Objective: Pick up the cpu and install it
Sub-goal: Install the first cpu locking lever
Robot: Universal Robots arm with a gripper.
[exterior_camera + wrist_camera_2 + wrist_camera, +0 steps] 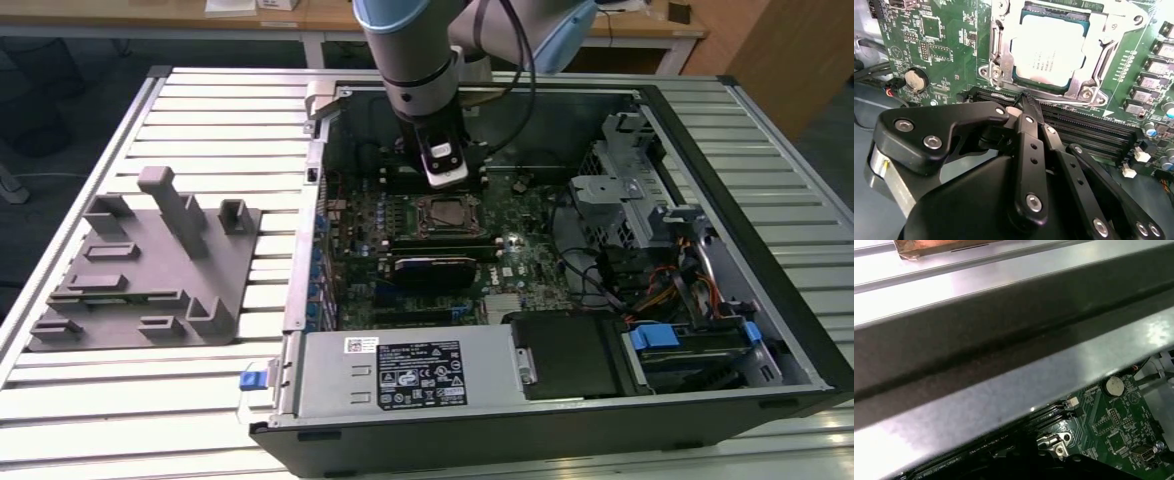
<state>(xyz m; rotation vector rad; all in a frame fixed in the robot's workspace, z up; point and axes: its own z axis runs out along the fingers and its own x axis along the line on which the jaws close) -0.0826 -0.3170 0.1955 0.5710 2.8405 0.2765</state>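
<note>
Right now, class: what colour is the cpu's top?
Pale silver-white, seated in its socket; clearest in the second wrist view: cpu.

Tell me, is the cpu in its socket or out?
In: the cpu lies flat inside the socket's metal frame on the motherboard.

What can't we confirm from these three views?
- Pale silver square cpu: it lies inside the metal socket frame in the second wrist view, but whether the frame is latched cannot be told.
- Black gripper: the fingers look closed with nothing between them; the tips are partly hidden by the gripper's own body.
- Green motherboard: in the first wrist view the grey metal case wall hides the socket.
- Exterior view: the arm hides the board behind it.
</note>
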